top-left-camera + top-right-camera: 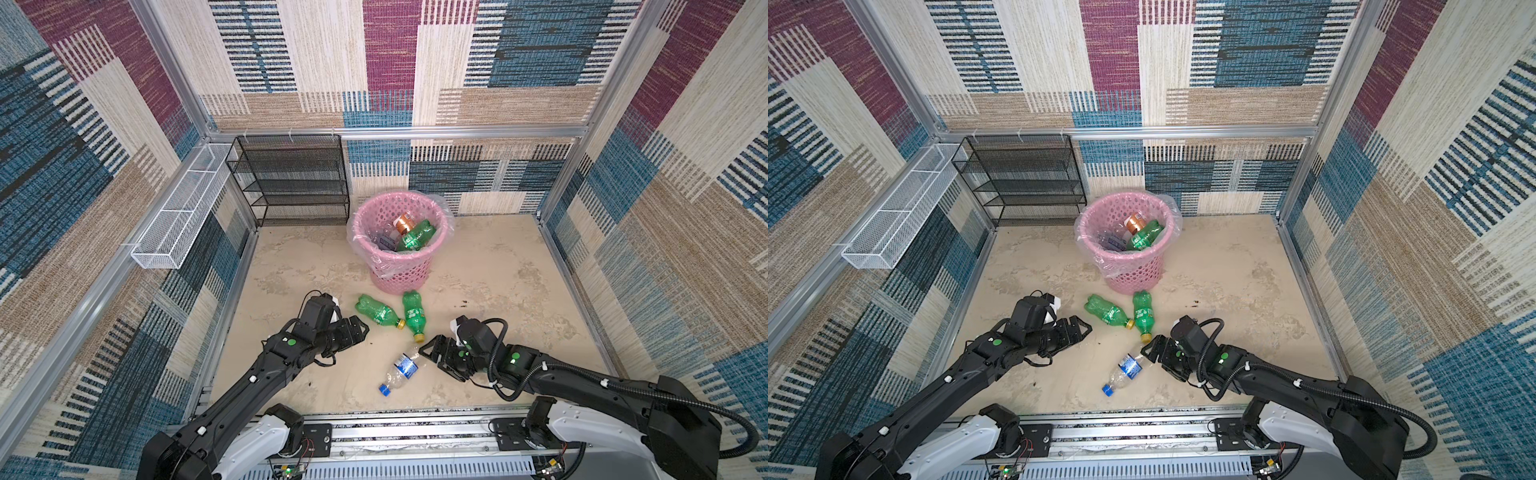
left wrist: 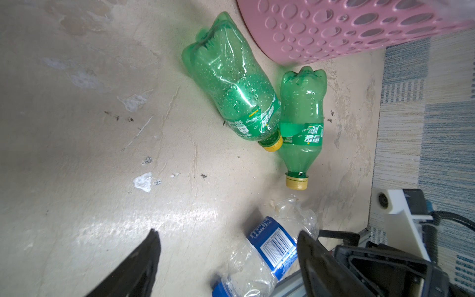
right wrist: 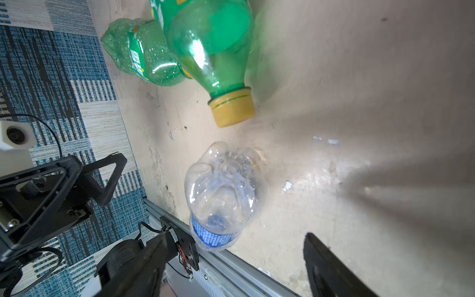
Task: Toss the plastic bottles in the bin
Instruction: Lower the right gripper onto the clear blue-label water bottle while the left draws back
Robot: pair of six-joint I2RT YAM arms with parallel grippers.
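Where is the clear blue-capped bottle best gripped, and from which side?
Probably across its blue-labelled middle, coming from above with the jaws spanning its width: the clear bottle lies on its side, its lobed base towards the open right end effector, its cap end narrower.

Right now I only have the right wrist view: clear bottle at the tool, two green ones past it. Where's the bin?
Observer: The pink bin stands mid-floor, just beyond the nearest green bottle, the one whose yellow cap points at your clear bottle.
Operator: Anything in it?
Observer: Yes: an orange-labelled bottle and a tilted green bottle.
Operator: Clear bottle capped?
Observer: Yes, a blue cap on its far end, pointing away from the bin.
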